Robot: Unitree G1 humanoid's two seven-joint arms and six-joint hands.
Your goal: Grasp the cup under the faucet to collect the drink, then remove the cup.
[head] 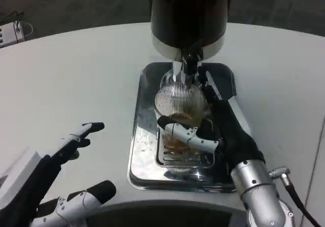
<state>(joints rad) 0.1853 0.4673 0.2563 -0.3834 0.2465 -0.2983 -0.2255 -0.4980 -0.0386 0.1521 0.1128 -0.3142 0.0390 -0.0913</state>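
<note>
A ribbed clear glass cup [179,105] is held above the grate of a shiny metal drip tray [141,151], directly below the black faucet [189,63] of a tall black and silver drink dispenser [189,13]. Amber drink shows in the cup's lower part. My right hand [213,130] wraps around the cup from the right, white fingers [185,133] crossing its front and dark fingers along its right side. My left hand [61,179] hovers over the table at the lower left, fingers spread and holding nothing.
The white round table [76,74] spreads out left and right of the tray. A white box with cables [11,31] sits at the far left edge. A black cable [297,196] runs from my right wrist.
</note>
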